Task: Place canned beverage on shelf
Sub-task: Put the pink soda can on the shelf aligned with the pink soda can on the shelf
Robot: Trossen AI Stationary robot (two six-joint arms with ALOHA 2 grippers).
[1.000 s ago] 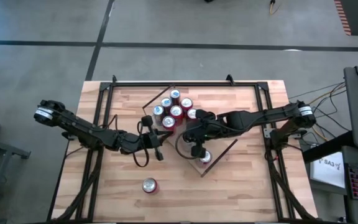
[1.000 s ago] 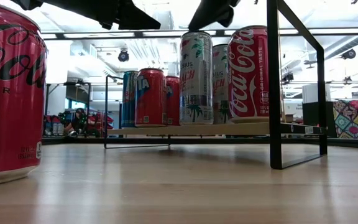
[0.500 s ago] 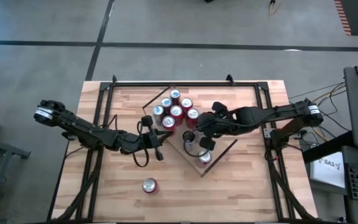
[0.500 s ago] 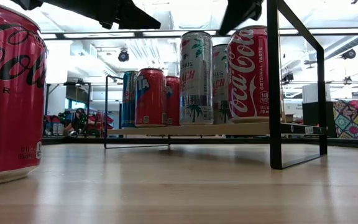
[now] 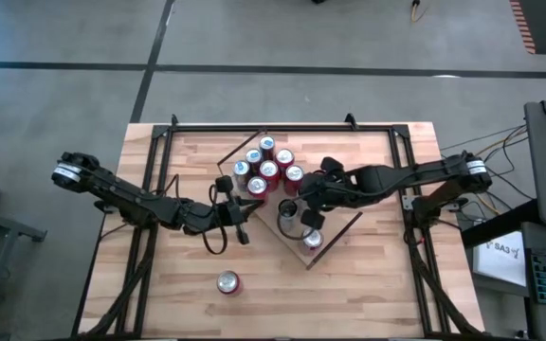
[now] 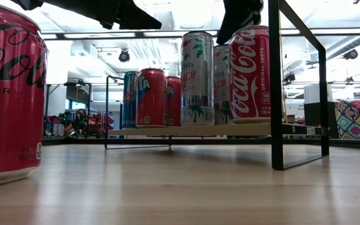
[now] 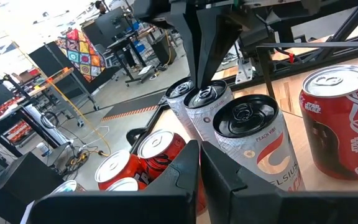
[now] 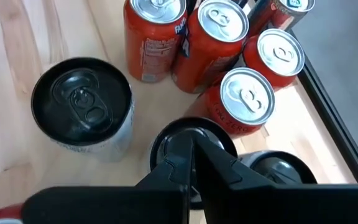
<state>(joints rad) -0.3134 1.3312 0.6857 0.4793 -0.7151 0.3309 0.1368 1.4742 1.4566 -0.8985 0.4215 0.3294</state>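
A: On the table (image 5: pixel 368 284), we see the shelf (image 5: pixel 341 225) sitting diagonally near the middle, carrying a cluster of red cans (image 5: pixel 269 170) at its far end and three tall white cans (image 6: pixel 197 78) plus a Coca-Cola can (image 6: pixel 250 74) nearer the front.

B: Right end effector (image 5: pixel 303 197)?

A: Above the tall black-topped cans, fingers pressed together, pinching nothing. In its wrist view we see one black-lid can (image 8: pixel 82 111) just beside the fingers and another lid right under the tips.

B: Left one?

A: Left end effector (image 5: pixel 245 220) hangs just beside the shelf's left edge, fingers also pressed together, empty.

B: Anything off the shelf?

A: One red Coke can (image 5: pixel 227 282) stands alone on the table near the front edge, well apart from both arms. It fills the low view's left side.
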